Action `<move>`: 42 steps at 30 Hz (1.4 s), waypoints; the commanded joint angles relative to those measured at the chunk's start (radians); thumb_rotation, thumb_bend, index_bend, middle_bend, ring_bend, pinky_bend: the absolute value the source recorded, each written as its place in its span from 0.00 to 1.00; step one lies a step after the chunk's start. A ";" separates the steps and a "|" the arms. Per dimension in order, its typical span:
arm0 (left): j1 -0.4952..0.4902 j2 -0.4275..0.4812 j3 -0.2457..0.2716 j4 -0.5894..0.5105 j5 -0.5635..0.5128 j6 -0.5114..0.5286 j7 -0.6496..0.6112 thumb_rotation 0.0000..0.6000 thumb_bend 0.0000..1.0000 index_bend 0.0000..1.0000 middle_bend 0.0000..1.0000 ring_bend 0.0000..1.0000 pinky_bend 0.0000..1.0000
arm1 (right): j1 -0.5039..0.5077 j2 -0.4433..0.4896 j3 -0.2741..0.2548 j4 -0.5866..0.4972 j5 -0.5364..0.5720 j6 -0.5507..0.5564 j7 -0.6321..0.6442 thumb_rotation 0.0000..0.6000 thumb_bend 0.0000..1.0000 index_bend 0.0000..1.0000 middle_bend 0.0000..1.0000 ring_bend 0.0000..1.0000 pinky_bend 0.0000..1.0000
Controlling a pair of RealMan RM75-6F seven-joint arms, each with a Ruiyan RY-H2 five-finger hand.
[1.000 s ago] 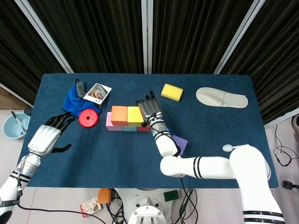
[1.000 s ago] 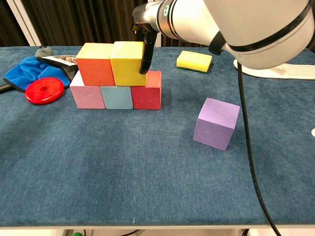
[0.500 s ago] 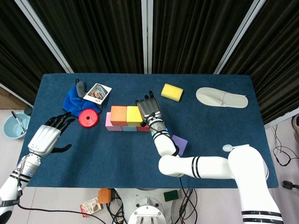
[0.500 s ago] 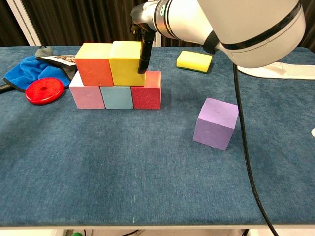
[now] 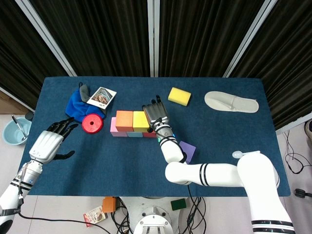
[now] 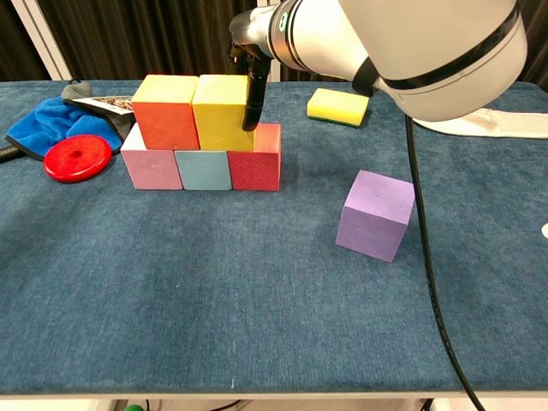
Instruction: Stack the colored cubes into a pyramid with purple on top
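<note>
path to purple cube point(image 6: 375, 214) open on bare cloth | right hand point(image 5: 156, 115) crowds yellow cube point(image 6: 222, 111) (right side)

Right robot hand point(image 5: 156, 114) rests against the yellow cube point(image 5: 141, 121) atop the block row; the purple cube point(image 5: 187, 150) lies nearby on the surface point(image 5: 224, 136).

Dark pleated curtains point(image 5: 112, 34) hang behind the blue-clothed bench point(image 5: 122, 156), split by pale metal posts point(image 5: 153, 36); pale floor point(image 5: 292, 141) shows, with cables at right.
</note>
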 commanded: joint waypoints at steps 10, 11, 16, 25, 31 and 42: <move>0.001 -0.005 -0.001 0.007 0.002 0.003 -0.005 0.85 0.17 0.12 0.03 0.09 0.18 | -0.001 0.010 0.004 -0.019 0.009 -0.004 -0.006 1.00 0.07 0.33 0.33 0.15 0.00; 0.001 -0.005 -0.001 0.007 0.002 0.004 -0.005 0.85 0.17 0.12 0.03 0.09 0.18 | -0.001 0.011 0.004 -0.020 0.009 -0.005 -0.006 1.00 0.07 0.32 0.33 0.15 0.00; 0.001 -0.005 -0.001 0.008 0.001 0.003 -0.005 0.85 0.17 0.12 0.03 0.09 0.18 | -0.006 0.019 0.003 -0.036 0.011 -0.005 -0.003 1.00 0.06 0.23 0.28 0.14 0.00; -0.001 -0.005 -0.001 0.009 0.003 0.002 -0.007 0.84 0.17 0.12 0.03 0.09 0.18 | -0.050 0.100 -0.012 -0.126 -0.003 0.010 0.017 1.00 0.06 0.18 0.25 0.14 0.00; -0.002 -0.008 -0.002 0.008 0.004 0.002 -0.008 0.85 0.18 0.12 0.03 0.09 0.18 | -0.077 0.142 -0.037 -0.131 0.000 0.011 0.024 1.00 0.06 0.17 0.25 0.14 0.00; -0.002 -0.002 -0.004 0.000 -0.008 -0.004 -0.003 0.86 0.17 0.12 0.03 0.09 0.18 | -0.052 0.043 -0.034 0.036 -0.053 -0.053 0.069 1.00 0.06 0.17 0.25 0.14 0.00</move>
